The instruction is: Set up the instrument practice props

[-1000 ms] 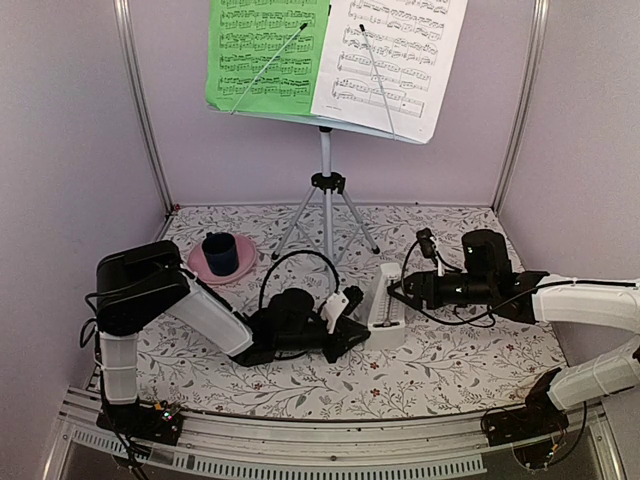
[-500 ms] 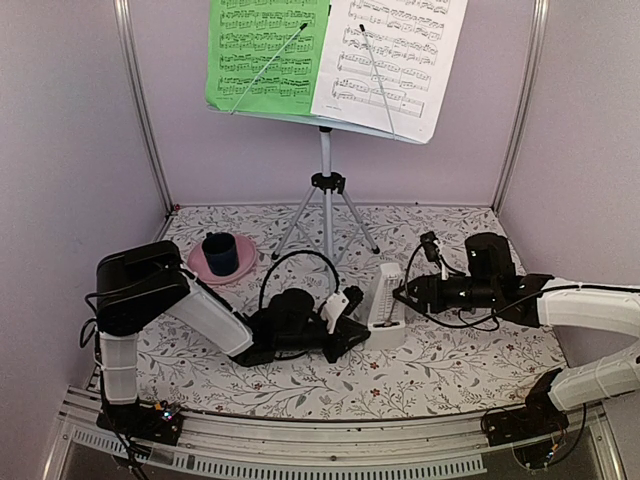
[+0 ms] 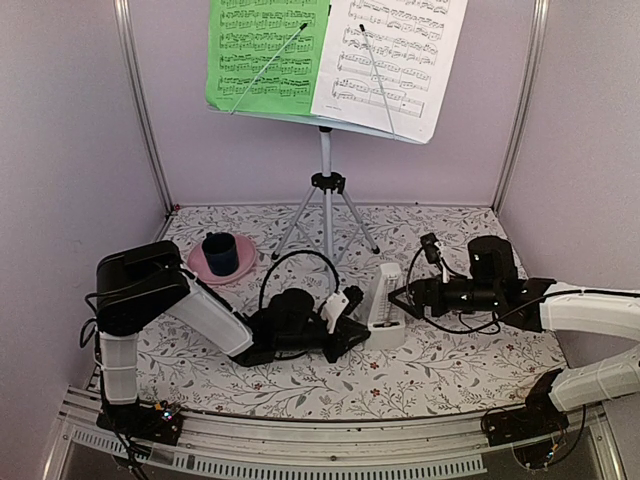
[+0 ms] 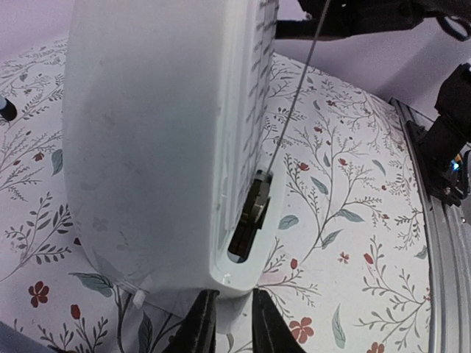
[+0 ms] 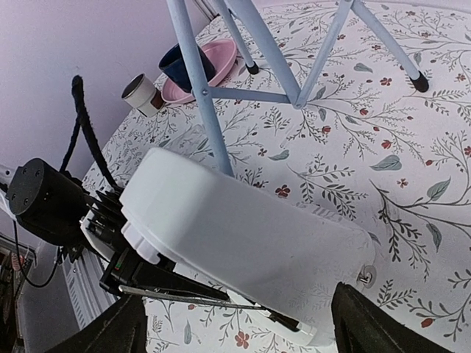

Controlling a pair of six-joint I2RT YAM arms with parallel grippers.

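Note:
The small white metronome stands on the floral table, its thin pendulum rod showing in the left wrist view. My left gripper lies low at its left side, and its dark fingers pinch the lower edge of the metronome. My right gripper is just right of it, jaws wide apart, with the metronome between and ahead of them, untouched. The grey tripod music stand is at the back, holding a green sheet and a white sheet.
A dark blue cup sits on a pink plate at the back left, with a small white cup beside them. The tripod legs spread just behind the metronome. Metal frame posts and walls close in the sides.
The metronome has stayed upright. My right gripper has opened wider and drawn back a little to the right. The left arm has stayed put.

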